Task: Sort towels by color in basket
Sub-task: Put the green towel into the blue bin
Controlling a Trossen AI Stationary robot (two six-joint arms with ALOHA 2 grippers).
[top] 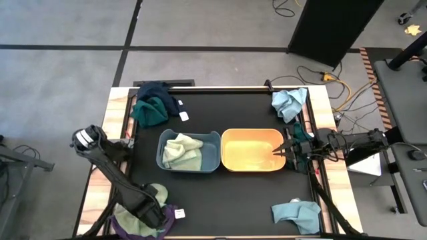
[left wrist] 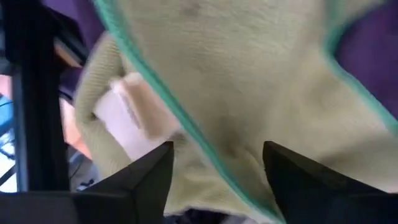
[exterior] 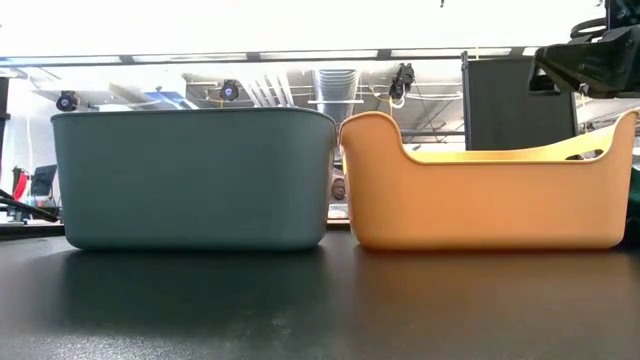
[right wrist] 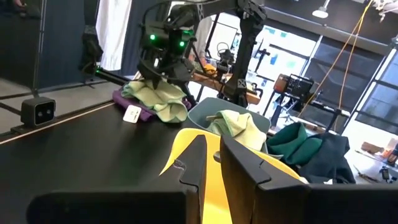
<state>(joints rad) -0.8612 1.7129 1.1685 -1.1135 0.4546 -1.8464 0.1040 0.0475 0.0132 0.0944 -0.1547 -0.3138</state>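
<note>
My left gripper (left wrist: 217, 152) is open, low over a pale green towel (left wrist: 249, 68) that lies on a purple one (left wrist: 367, 56) at the table's near left corner (top: 133, 223). The right wrist view shows it right above that pile (right wrist: 158, 96). Another pale green towel (top: 183, 152) lies in the blue-grey tub (top: 213, 141). The yellow tub (top: 230, 160) holds no towel. My right gripper (top: 285, 147) hovers at the yellow tub's right rim, its fingers open by a narrow gap (right wrist: 211, 140). Light blue towels lie far right (top: 290, 101) and near right (top: 297, 215); navy and dark teal ones lie far left (top: 155, 105). My left gripper comes at the pale green towel from above with a finger (left wrist: 155, 171) on either side of a green-edged fold (left wrist: 211, 134). Whether the fingers touch the cloth, I cannot tell.
The two tubs stand side by side mid-table (exterior: 195, 180) (exterior: 490, 200). A white tag (right wrist: 132, 114) lies by the near left pile. Bare black mat lies in front of the tubs (top: 227, 200). Cables and a dark cabinet (top: 333, 23) are beyond the far edge.
</note>
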